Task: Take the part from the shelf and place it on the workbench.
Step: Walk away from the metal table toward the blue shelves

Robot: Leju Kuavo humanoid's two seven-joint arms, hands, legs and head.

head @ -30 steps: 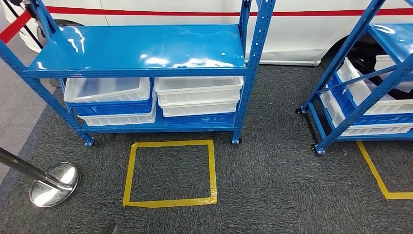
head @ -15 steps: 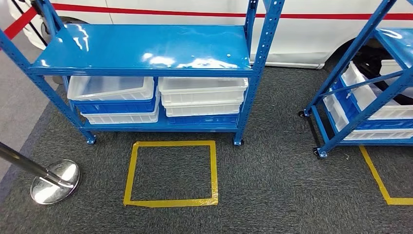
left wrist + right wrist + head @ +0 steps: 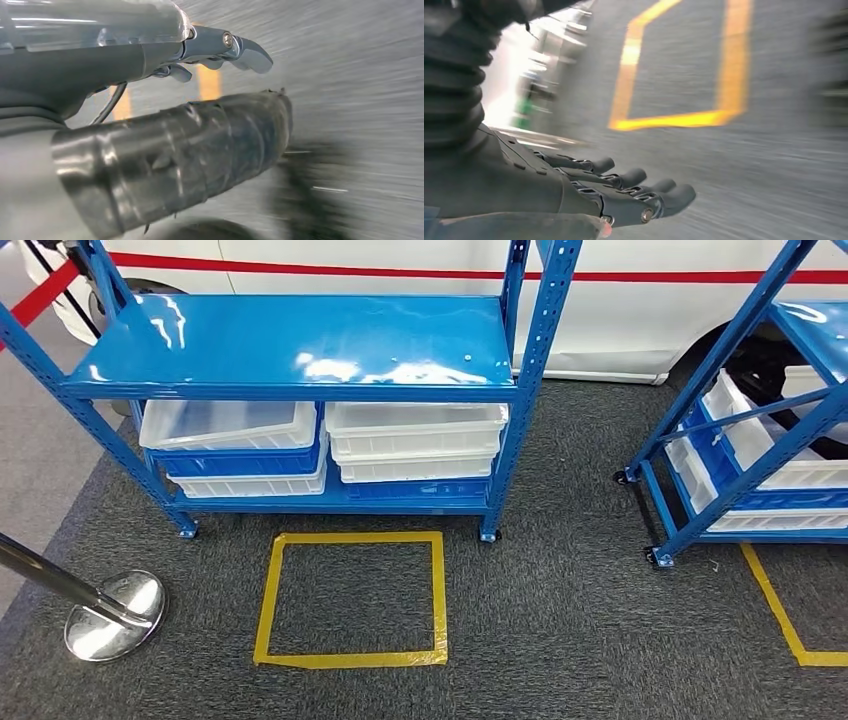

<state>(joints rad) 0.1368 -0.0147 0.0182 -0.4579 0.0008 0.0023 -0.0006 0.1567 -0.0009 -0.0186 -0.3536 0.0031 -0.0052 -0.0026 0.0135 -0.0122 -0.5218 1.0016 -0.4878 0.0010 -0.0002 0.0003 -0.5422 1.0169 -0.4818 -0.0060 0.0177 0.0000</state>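
- No part can be picked out for certain: the white and blue plastic bins stacked on the low level of the blue steel shelf, upper middle of the head view, are the likely place, but what they hold cannot be told from here.
- The step in hand looks like standing in place with the hands swinging, so the task is at its start. The sensible stop is inside the yellow tape square on the dark grey carpet, just below the shelf's front feet and squared to the bins.
- The left robot hand hangs over blurred carpet with its fingers stretched out and apart, holding nothing; the right robot hand does the same, fingers loosely spread.
- Both arms are best kept low until the body is steady; the blur in the wrist views suggests motion.
- The chrome stanchion base at lower left and the second blue rack at right want clearance.
- No table is in sight.
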